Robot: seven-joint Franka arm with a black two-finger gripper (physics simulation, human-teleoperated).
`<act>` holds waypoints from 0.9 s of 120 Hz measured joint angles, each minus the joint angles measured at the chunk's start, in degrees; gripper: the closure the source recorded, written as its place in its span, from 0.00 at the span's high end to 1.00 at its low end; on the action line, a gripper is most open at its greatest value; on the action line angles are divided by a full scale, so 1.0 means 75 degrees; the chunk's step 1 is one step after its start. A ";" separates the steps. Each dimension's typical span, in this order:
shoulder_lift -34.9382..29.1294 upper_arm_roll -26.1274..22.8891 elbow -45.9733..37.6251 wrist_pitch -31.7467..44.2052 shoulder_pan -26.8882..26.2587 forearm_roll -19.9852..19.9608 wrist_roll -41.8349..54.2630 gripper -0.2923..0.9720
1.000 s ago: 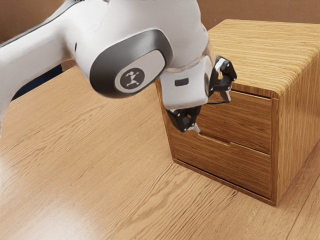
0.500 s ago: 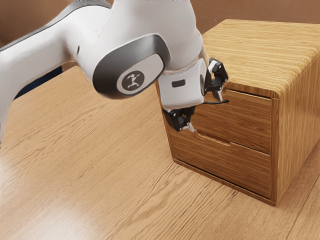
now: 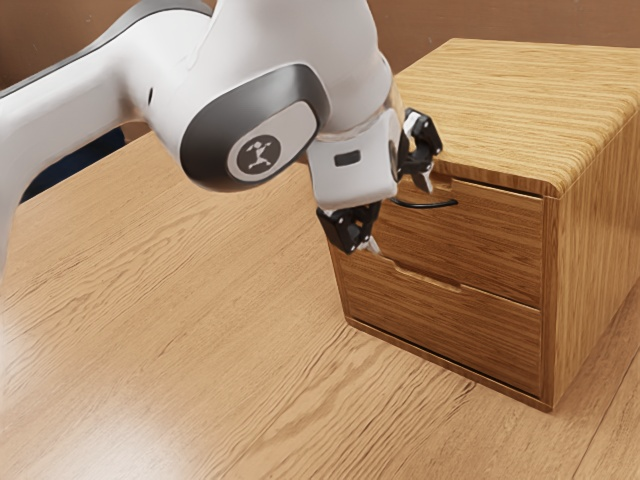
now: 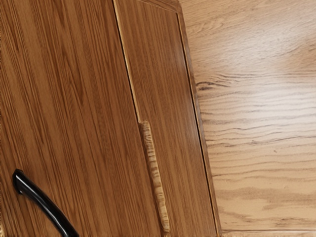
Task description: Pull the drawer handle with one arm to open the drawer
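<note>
Drawer handle [image 4: 40, 202] free, not gripped | tool [image 3: 388, 193] open, moved back twd exterior view's left vs 1 s ago | drawer [image 3: 480, 235] looks shut, pull not begun.

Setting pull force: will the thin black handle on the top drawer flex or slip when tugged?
Likely stiff: the black handle has a clean, even curve. Its glossy sheen suggests it may be slippery. The top drawer sits flush, so it should slide, not tip.

surface [image 3: 200, 330]: light oak grain, glossy | glare: soft, exterior view's lower left | wall [image 3: 520, 18]: plain brown | dark blue patch [image 3: 75, 165] by surface's far edge
</note>
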 joint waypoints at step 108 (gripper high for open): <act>0.0195 0.0204 -0.0055 0.0065 0.0058 -0.0009 -0.0041 0.75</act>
